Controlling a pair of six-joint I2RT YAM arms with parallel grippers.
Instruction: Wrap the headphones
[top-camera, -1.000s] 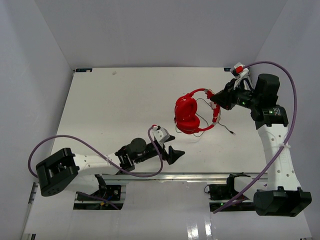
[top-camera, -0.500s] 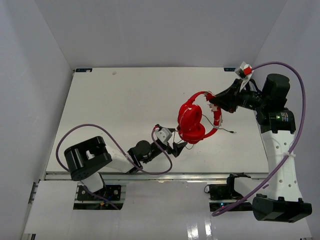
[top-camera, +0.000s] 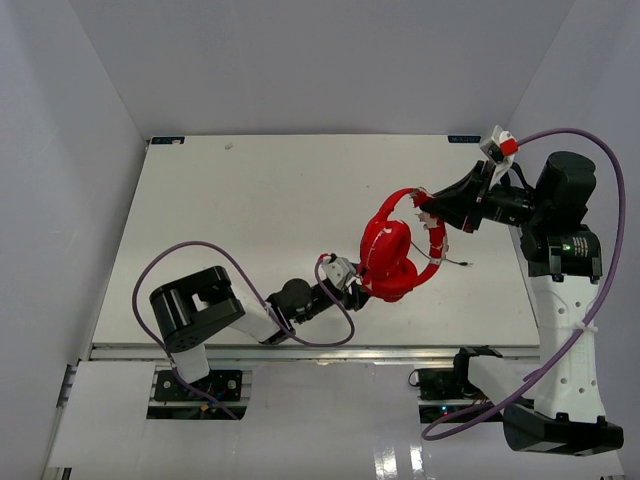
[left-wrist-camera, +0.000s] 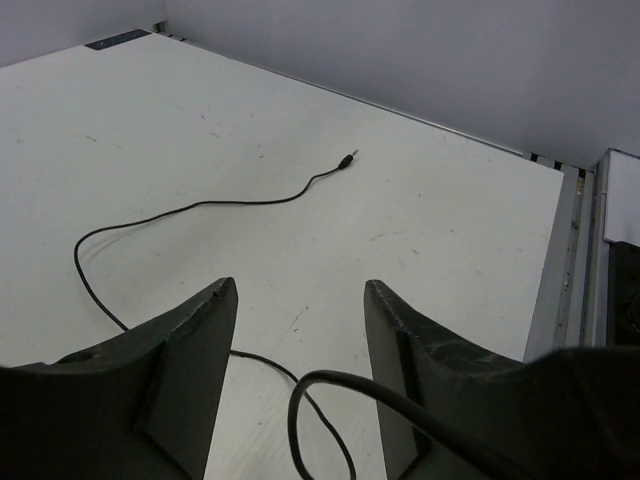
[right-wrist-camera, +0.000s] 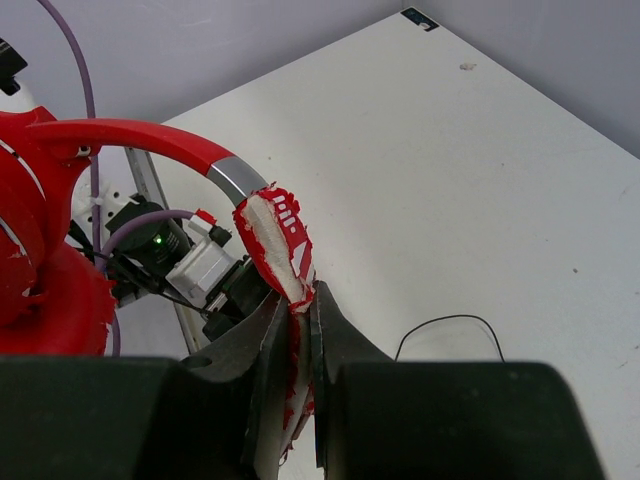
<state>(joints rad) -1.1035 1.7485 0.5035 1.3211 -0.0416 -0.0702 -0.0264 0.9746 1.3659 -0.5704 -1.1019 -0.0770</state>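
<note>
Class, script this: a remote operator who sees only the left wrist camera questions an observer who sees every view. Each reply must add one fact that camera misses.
Operator: I see only a cord and its plug on the table. Where are the headphones?
Observer: From above, the red headphones are right at the tip of your left gripper.
Operator: Is anything gripping them?
Observer: Yes. The right gripper is shut on the padded end of the headband.
</note>
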